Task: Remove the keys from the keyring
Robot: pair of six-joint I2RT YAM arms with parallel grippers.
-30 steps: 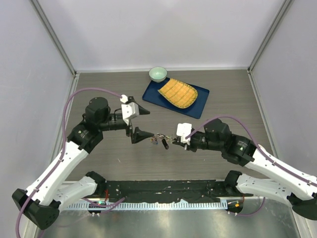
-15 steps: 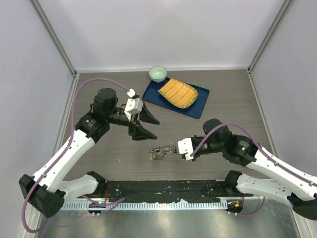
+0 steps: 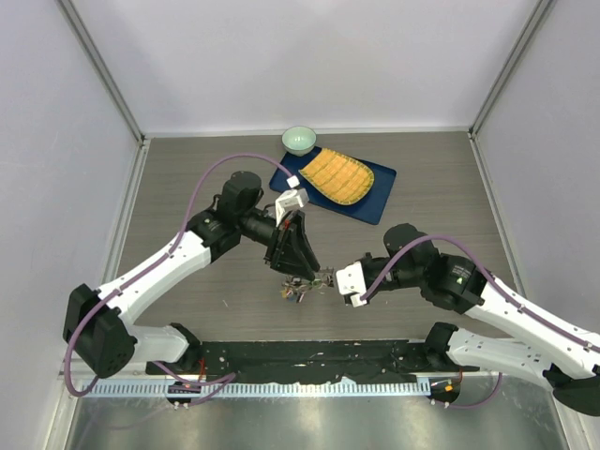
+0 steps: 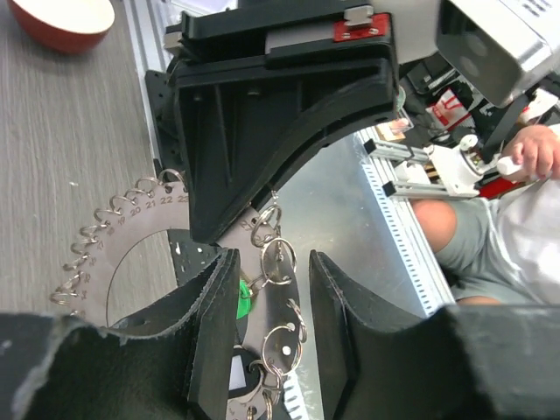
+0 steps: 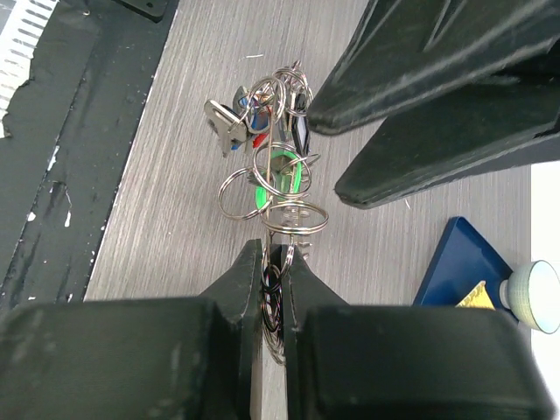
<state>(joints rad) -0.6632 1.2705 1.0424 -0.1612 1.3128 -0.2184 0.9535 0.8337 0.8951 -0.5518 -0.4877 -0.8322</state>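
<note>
- The keys [image 3: 300, 289] hang in a small bunch well above the desk [image 3: 169, 178], between the two sets of jaws.
- The right jaws are pinched together on the keyring [image 5: 296, 219], at the bunch's right end.
- The left jaws point nearly level at the bunch, partly apart, with small rings in the gap.
- Farther back is a blue tray [image 3: 376, 210] with a yellow mat [image 3: 337, 175], then a small bowl [image 3: 299, 140].
</note>
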